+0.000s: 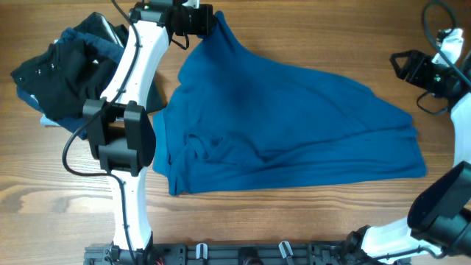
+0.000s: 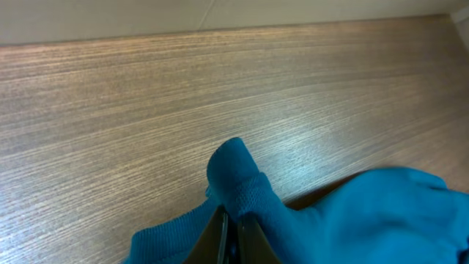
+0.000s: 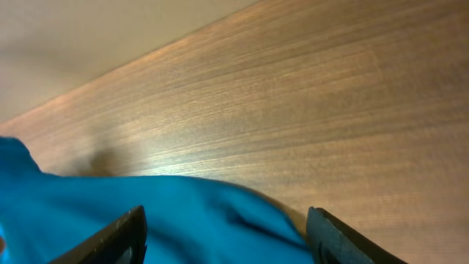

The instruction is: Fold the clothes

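Note:
The clothes [image 1: 294,125], a mid-blue shirt, lie spread and rumpled across the middle of the table. The far-left corner is pulled up toward the back edge, where my left gripper [image 1: 204,23] holds it. In the left wrist view the left gripper [image 2: 234,233] is shut on a bunched fold of the blue cloth [image 2: 242,183]. My right gripper [image 1: 401,66] is at the far right, above and beyond the shirt's right edge. In its own view the right gripper [image 3: 227,235] is open, with the shirt's edge [image 3: 161,216] lying below and between the fingers [image 3: 124,235], which do not touch it.
A heap of navy-black garments [image 1: 62,66] sits at the far left, behind the left arm [image 1: 125,125]. Bare wooden table [image 1: 294,228] runs along the front and the right. A black rail [image 1: 243,254] lines the near edge.

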You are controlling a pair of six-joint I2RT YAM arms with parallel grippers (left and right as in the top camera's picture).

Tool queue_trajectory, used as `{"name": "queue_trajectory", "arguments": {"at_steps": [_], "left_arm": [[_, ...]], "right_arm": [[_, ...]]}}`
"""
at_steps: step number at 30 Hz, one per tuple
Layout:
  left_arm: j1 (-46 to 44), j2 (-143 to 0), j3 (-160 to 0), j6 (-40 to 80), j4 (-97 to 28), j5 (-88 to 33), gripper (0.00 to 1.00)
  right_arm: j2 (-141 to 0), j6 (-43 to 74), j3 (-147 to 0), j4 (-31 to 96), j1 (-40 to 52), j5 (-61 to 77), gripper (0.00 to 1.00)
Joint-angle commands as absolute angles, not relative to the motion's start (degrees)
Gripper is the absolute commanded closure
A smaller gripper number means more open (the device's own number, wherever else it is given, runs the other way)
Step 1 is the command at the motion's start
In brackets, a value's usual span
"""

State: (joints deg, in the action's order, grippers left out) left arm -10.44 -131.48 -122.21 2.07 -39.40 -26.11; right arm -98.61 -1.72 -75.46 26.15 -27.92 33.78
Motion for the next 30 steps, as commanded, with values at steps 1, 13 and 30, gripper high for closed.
{"name": "queue_trajectory", "arguments": {"at_steps": [1,13,30], "left_arm": [[-10.1,-130.1,-123.4,2.7,-39.1,-27.3,0.96],[-10.6,-130.2,-123.4,3.4,-47.0,-27.2,0.96],[-10.7,-130.2,-123.4,3.4,-48.7,-27.2,0.96]], "right_arm": [[-105.0,-4.0,-75.3,23.4,-26.1,29.1,0.26],[-122.8,-1.9,-75.5,15.8,-21.1,24.8,0.17],[-123.1,0.2,-76.3,25.8,-20.3,24.0,0.85]]}}
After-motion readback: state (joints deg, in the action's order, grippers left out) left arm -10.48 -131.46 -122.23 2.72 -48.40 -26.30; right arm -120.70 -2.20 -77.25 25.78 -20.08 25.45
